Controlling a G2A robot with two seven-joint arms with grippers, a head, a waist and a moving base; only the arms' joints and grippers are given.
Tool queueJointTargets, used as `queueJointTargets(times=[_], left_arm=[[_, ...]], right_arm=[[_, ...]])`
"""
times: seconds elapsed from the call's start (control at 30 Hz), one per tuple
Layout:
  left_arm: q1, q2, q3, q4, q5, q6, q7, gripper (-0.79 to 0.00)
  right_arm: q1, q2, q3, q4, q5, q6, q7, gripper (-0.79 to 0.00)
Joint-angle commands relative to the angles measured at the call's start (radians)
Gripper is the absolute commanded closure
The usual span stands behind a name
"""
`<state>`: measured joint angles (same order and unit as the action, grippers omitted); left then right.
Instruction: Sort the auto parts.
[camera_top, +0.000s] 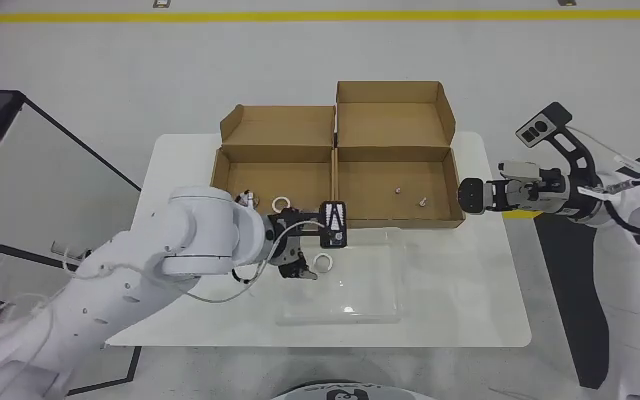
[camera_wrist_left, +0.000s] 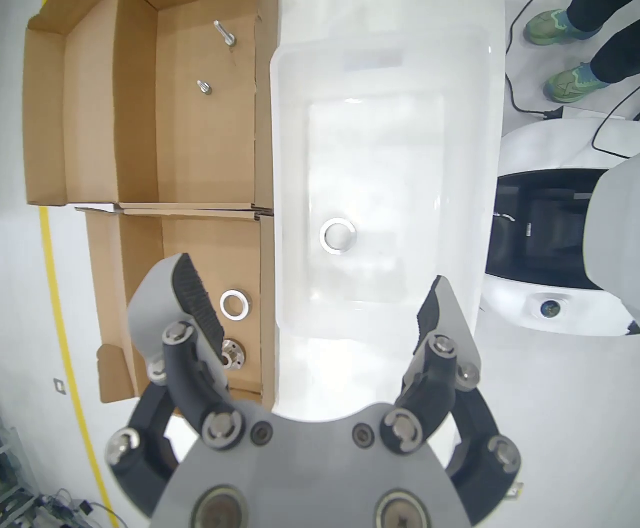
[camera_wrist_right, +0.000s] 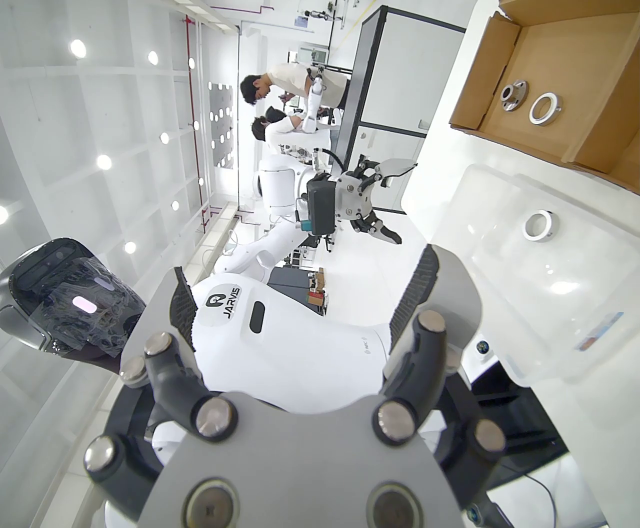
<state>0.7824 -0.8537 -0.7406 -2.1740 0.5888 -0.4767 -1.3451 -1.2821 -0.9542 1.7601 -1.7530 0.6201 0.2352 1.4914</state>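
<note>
Desk (camera_top: 450, 290): two open cardboard boxes are standing side by side at the far side, with a clear plastic tray (camera_wrist_left: 290, 125) lying just in front of them.

Left pincer (camera_wrist_left: 315, 310) – released, fingers spread wide, grasping nothing. It is hanging over the end of the tray nearest the left cardboard box (camera_wrist_left: 150, 260). A metal ring (camera_wrist_left: 339, 236) is lying flat on the tray floor, just ahead of the fingertips and not between them. The pincer is not touching the tray.

Left cardboard box: a second ring (camera_wrist_left: 235, 304) is lying flat near the front wall, and a flange (camera_wrist_left: 232, 357) is sitting just beside it, partly hidden behind one pincer finger in the left wrist view. The two parts are close together but are not touching.

Right cardboard box (camera_wrist_left: 110, 125): one bolt (camera_wrist_left: 204, 88) and a second bolt (camera_wrist_left: 225, 34) are lying on the floor, near each other and apart from the walls.

Right pincer (camera_wrist_right: 305, 280) – also released, fingers wide apart and holding nothing. In the top view it is hovering just off the outer end of the right cardboard box, well apart from the tray and from the left pincer.
</note>
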Motion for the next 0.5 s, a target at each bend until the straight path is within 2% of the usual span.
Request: queueJointTargets(times=[0.0,0.2,0.37,0.47], left_arm=[[-0.079,-0.019,0.066,0.02,-0.06,0.083,-0.082,-0.785],[-0.231,-0.093,0.205,0.09,-0.137,0.18,-0.154,-0.785],[-0.295,-0.153,0.308,0.141,-0.102,0.202,-0.146,-0.785],[-0.316,-0.186,0.359,0.166,-0.088,0.185,-0.126,-0.785]], right_arm=[[0.0,0.0,0.0,0.0,0.0,0.0,0.0,-0.785],[0.0,0.0,0.0,0.0,0.0,0.0,0.0,-0.785],[0.0,0.0,0.0,0.0,0.0,0.0,0.0,-0.785],[0.0,0.0,0.0,0.0,0.0,0.0,0.0,-0.785]])
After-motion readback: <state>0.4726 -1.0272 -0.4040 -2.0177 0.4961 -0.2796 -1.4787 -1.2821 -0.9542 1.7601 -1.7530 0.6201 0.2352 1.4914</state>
